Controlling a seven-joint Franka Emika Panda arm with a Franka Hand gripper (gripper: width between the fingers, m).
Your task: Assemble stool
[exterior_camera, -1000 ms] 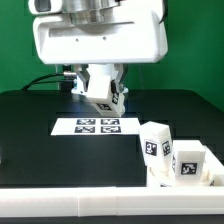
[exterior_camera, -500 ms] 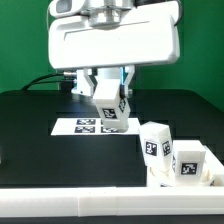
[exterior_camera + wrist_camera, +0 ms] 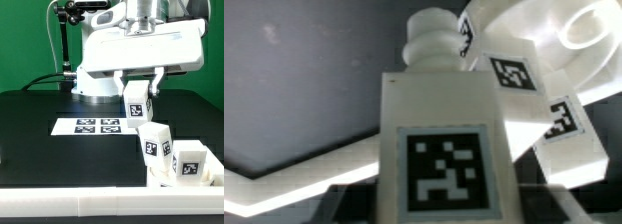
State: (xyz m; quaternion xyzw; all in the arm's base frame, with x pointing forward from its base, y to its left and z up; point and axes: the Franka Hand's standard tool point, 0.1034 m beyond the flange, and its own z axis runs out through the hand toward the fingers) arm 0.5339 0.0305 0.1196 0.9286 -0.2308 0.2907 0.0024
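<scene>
My gripper (image 3: pixel 138 90) is shut on a white blocky stool leg (image 3: pixel 136 101) with a square tag and holds it in the air, just right of the marker board (image 3: pixel 97 126). In the wrist view the leg (image 3: pixel 441 120) fills the middle between the dark fingers, its knobbed end (image 3: pixel 434 42) pointing away from the gripper (image 3: pixel 446 206). Beyond it lies the round white seat (image 3: pixel 544 55) with tags on its side. In the exterior view two white tagged blocks (image 3: pixel 155 140) (image 3: pixel 189 160) stand close below and right of the held leg.
A white rail (image 3: pixel 90 200) runs along the front of the black table and also shows in the wrist view (image 3: pixel 295 186). The arm's white base (image 3: pixel 95 85) and black cables stand at the back.
The gripper has moved toward the exterior view's right with the leg, from over the marker board to just above the tagged blocks. The leg stays gripped.
</scene>
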